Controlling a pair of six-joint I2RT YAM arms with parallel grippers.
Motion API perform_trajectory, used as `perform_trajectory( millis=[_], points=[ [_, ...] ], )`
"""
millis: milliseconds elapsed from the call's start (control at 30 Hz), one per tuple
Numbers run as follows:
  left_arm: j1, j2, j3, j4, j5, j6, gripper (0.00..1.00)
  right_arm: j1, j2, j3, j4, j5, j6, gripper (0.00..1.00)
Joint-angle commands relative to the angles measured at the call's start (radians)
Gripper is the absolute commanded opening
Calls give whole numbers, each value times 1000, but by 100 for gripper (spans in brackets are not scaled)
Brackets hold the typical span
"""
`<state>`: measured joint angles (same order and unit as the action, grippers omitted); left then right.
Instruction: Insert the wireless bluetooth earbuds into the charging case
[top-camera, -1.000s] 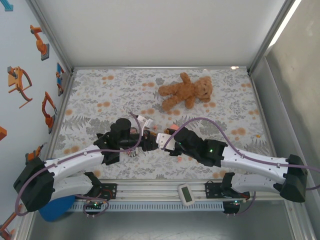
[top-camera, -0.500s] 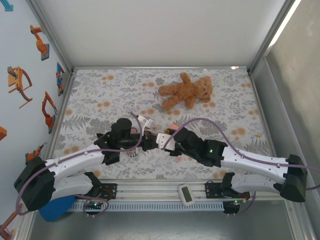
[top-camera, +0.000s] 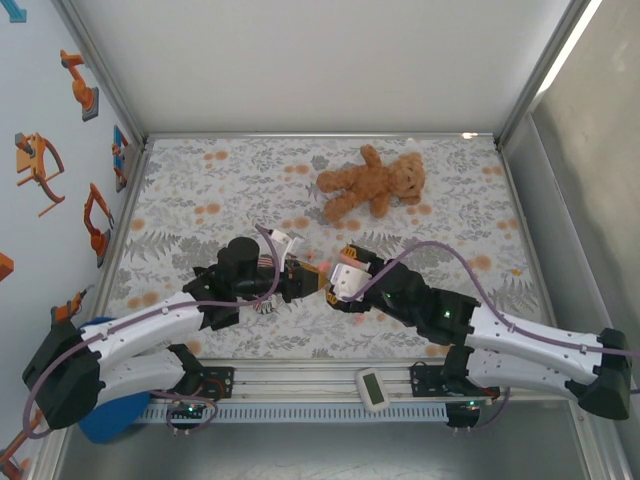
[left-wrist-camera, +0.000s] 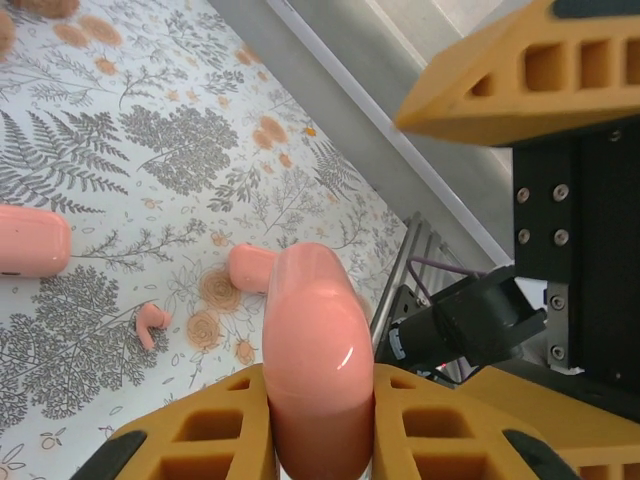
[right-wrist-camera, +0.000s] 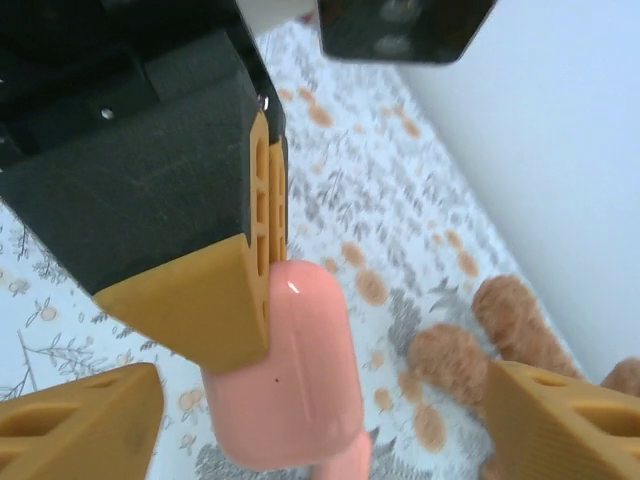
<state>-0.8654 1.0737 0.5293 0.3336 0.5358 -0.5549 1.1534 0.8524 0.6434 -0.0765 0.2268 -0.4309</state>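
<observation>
At mid-table, left gripper (left-wrist-camera: 320, 425) clamped on pink case (left-wrist-camera: 316, 320); right gripper (right-wrist-camera: 325, 420) fingers wide apart either side, w/o contact.

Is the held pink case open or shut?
Shut: the case in the left gripper shows a smooth, unbroken shell, no lid raised.

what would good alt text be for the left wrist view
The left pincer clamps a glossy salmon-pink rounded plastic case between its orange fingers, held over a floral-print tablecloth. On the cloth lie a tiny salmon-pink earbud and, at the left edge, a second pink rounded case.
</observation>
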Motion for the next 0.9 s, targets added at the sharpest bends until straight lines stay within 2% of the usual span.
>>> perform_trajectory(
  millis=[0,33,267,533,600,800,867],
  points=[
    [-6,-26,12,-13,-32,68,12,2,-94,-75,152,-19,32,93],
    [-6,-29,10,-13,-37,81,12,2,-134,-102,180,-24,46,99],
    [-6,-78,-26,58,-82,152,9,-3,-272,-185,232,-15,164,99],
    [-6,-192,-91,131,-167,256,8,-55,-269,-174,244,-53,332,99],
    [-6,-221,-98,134,-169,282,8,-101,-257,-169,253,-131,384,100],
    [-6,-303,-116,133,-141,353,8,-326,-172,-144,344,-507,618,100],
    [-6,-327,-122,127,-155,372,8,-356,-126,-126,384,-608,659,99]
  ],
)
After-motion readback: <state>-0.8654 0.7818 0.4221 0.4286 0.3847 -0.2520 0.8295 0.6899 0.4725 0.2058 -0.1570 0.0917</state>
